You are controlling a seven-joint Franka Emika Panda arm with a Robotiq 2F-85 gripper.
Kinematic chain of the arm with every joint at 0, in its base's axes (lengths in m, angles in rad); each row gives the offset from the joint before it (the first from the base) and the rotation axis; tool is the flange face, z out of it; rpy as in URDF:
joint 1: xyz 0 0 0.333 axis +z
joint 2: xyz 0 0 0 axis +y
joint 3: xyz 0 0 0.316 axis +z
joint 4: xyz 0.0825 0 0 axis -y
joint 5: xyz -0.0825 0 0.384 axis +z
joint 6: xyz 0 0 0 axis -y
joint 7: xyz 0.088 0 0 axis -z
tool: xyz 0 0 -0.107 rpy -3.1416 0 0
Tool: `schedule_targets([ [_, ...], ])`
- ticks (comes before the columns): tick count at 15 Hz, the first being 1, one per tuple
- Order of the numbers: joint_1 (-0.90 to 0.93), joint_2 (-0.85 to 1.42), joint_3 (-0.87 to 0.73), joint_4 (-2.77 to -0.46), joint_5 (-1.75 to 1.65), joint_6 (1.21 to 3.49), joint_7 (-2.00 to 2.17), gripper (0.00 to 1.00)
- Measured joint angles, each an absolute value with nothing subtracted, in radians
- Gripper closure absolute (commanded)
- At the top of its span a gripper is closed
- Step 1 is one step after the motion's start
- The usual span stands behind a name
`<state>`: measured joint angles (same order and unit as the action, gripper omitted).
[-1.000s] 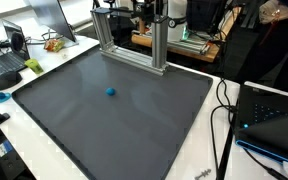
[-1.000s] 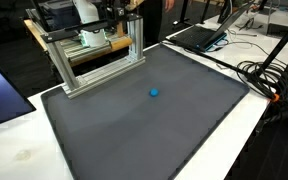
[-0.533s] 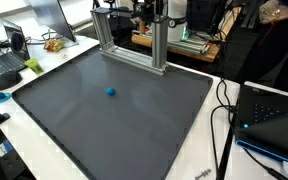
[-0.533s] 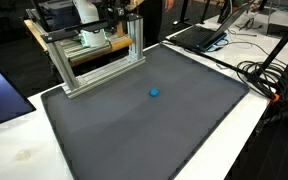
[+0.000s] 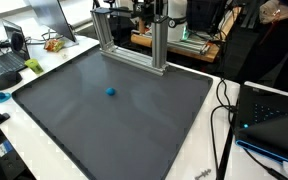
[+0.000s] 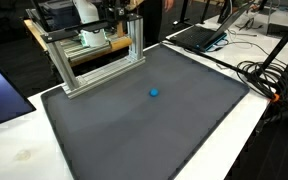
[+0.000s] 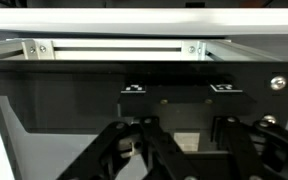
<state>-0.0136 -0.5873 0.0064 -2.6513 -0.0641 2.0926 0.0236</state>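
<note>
Ball [image 5: 110, 91], small, blue: lies alone near the middle of the dark mat [image 5: 74, 125], well apart from the metal frame [image 5: 134, 45] at the mat's far edge, as seen in both exterior views. Gripper [image 7: 184, 150]: only black linkages show, low in the wrist view, facing a metal rail [image 7: 114, 47] and a dark panel [image 7: 74, 90]. The tips are out of picture, so I cannot tell whether the jaws are spread or pressed together. Laptop [image 5: 4, 62]: beside the mat.

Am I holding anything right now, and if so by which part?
Most likely the metal frame, by its black top part. In the wrist view the fingers stand apart at the black top part of the frame; the blue ball lies alone on the gray mat.
</note>
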Motion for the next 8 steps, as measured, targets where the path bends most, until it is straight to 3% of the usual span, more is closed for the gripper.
schedule_targets([
  [8,-0.014,-0.587,0.008,-2.649,-0.064,2.208,0.024,0.78],
])
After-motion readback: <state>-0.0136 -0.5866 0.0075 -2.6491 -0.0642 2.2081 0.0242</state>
